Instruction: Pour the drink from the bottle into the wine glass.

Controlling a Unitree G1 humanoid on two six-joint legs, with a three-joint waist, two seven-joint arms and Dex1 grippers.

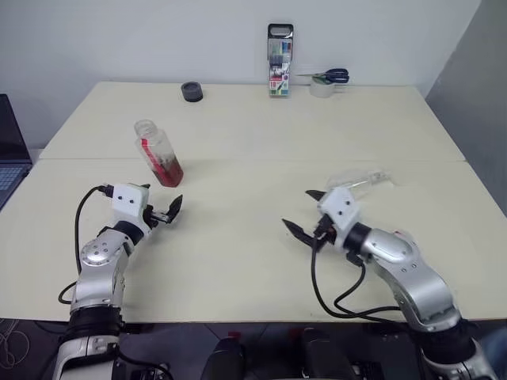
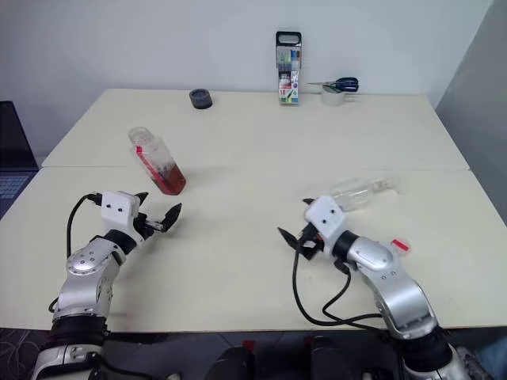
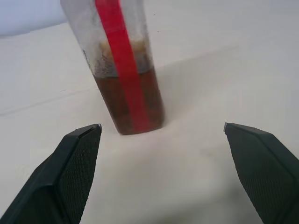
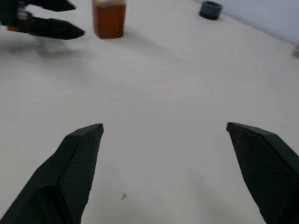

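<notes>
The clear bottle (image 1: 158,154) stands upright on the table at the left, its mouth uncapped and a red strip down its side. The reddish-brown drink (image 3: 131,102) fills its lower part. Just in front of it, apart from it, my left gripper (image 1: 162,207) is open and pointing at its base. The wine glass (image 2: 360,191) lies on its side at the right, stem pointing right. My right gripper (image 1: 299,210) hovers open and empty in front of the glass, turned toward the table's middle. A red-and-white cap (image 2: 400,246) lies beside my right forearm.
At the table's far edge stand a tall marker pack (image 1: 280,59), blue-handled scissors (image 1: 329,77) on a tape roll, and a black roll (image 1: 192,92). A laptop (image 1: 8,158) sits off the left side. A seam (image 1: 253,160) crosses the tabletop.
</notes>
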